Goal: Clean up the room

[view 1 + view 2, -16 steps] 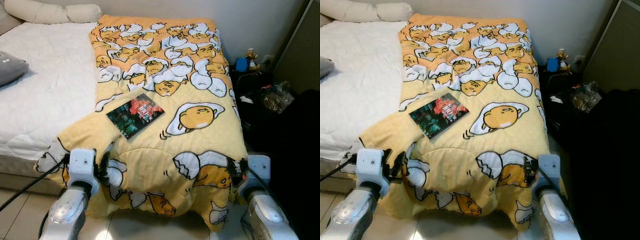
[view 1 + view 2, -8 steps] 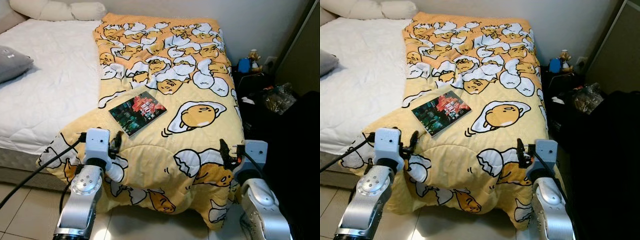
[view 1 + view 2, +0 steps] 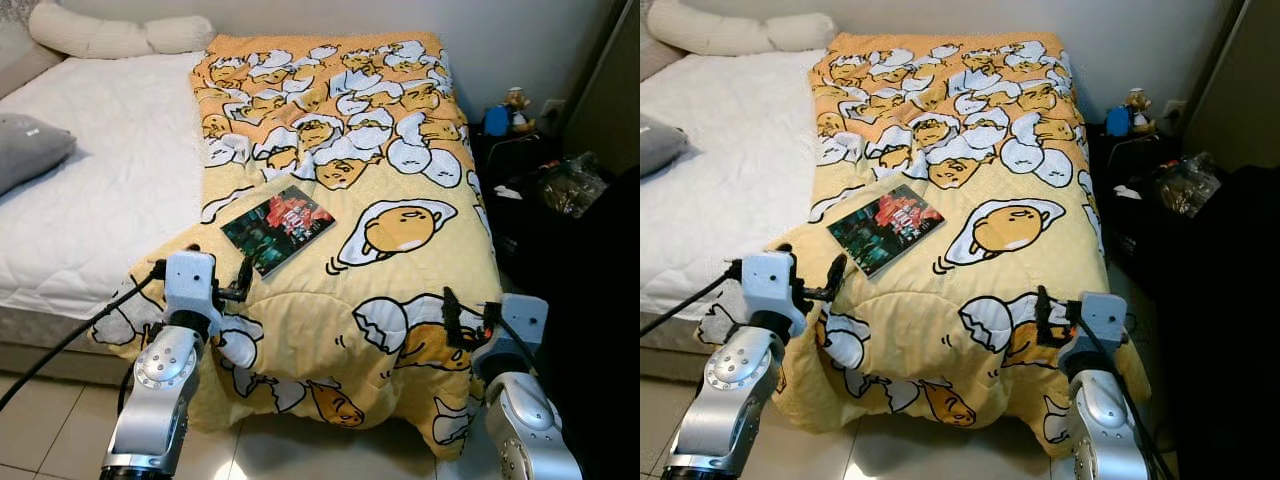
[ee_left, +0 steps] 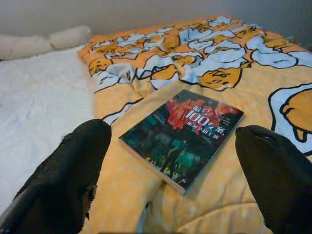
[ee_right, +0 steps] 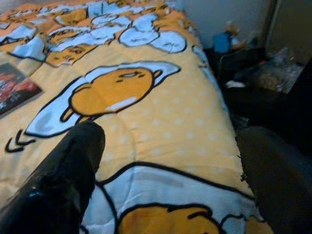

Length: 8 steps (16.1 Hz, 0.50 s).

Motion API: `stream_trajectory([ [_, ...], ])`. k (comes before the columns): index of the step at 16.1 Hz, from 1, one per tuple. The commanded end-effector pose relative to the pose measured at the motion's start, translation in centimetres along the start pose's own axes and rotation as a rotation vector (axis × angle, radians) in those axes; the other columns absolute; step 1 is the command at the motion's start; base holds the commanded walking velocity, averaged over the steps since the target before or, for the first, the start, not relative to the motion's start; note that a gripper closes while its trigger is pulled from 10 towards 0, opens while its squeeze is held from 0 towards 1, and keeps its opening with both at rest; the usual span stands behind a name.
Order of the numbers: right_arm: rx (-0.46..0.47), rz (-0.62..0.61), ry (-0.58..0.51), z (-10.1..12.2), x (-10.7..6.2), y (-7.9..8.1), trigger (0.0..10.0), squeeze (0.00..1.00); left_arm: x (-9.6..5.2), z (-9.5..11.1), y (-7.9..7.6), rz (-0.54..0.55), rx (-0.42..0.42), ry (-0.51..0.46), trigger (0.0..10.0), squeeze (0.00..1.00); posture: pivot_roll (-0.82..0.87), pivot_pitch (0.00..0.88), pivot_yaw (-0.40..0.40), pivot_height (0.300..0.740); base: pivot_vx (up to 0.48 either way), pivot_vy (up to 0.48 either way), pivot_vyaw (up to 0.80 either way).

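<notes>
A yellow blanket [image 3: 400,150] printed with egg characters covers the right half of the bed and hangs over its foot end. A dark book [image 3: 278,228] with a red and green cover lies flat on it, left of centre. My left gripper [image 3: 200,266] hovers over the blanket's near edge, just short of the book [image 4: 183,131], open with nothing between its fingers [image 4: 73,165]. My right gripper [image 3: 478,306] is over the blanket's near right corner, open and empty, pointing across a big egg print [image 5: 117,87].
Bare white mattress [image 3: 100,190] takes the bed's left half, with a grey pillow [image 3: 30,150] and a cream bolster [image 3: 110,35] at the head. Right of the bed stand a dark nightstand with figurines [image 3: 510,108], a plastic bag [image 3: 568,185] and dark furniture. Tiled floor [image 3: 40,420] lies below.
The left arm has risen a little above the blanket's near edge. The left gripper has come closer to the book. The camera has shifted a little.
</notes>
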State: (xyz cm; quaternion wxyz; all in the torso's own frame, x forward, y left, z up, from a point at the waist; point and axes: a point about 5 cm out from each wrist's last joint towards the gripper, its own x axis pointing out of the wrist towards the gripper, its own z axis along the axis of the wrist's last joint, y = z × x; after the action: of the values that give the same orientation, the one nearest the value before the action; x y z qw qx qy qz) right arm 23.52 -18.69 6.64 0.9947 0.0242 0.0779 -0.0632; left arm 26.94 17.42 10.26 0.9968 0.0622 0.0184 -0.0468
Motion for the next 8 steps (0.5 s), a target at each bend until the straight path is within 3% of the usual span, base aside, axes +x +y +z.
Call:
stream_trajectory([
  [1,0.031,0.005,-0.014,0.3,0.0,0.3,10.0,1.00,0.0,0.4,0.3,-0.003,0.006,-0.013,10.0,1.00,0.00,0.011,0.110,0.740,0.000,0.000,0.55],
  [2,0.034,0.015,-0.025,0.5,0.1,0.4,10.0,1.00,0.0,0.4,0.3,-0.001,0.009,-0.013,10.0,0.00,0.00,0.011,0.108,0.740,0.000,0.000,0.79],
  [5,-0.002,0.010,-0.016,0.5,0.6,0.7,10.0,1.00,-0.2,0.3,0.5,0.019,0.026,-0.003,10.0,0.00,0.01,0.015,0.096,0.740,0.000,0.000,0.79],
  [6,-0.004,-0.012,0.001,0.4,1.0,0.8,10.0,1.00,-0.3,0.2,0.6,0.026,0.026,-0.002,10.0,0.00,0.02,0.016,0.088,0.740,0.000,0.000,0.00],
  [7,-0.077,-0.055,-0.063,1.0,1.3,1.0,10.0,1.00,-0.5,0.1,0.7,0.028,0.027,0.006,10.0,0.00,0.02,0.016,0.083,0.740,0.000,0.000,0.00],
  [8,-0.117,-0.078,-0.049,0.9,1.6,1.3,10.0,1.00,-0.6,0.1,0.9,0.037,0.028,0.008,10.0,0.00,0.02,0.018,0.076,0.740,0.000,0.315,0.00],
])
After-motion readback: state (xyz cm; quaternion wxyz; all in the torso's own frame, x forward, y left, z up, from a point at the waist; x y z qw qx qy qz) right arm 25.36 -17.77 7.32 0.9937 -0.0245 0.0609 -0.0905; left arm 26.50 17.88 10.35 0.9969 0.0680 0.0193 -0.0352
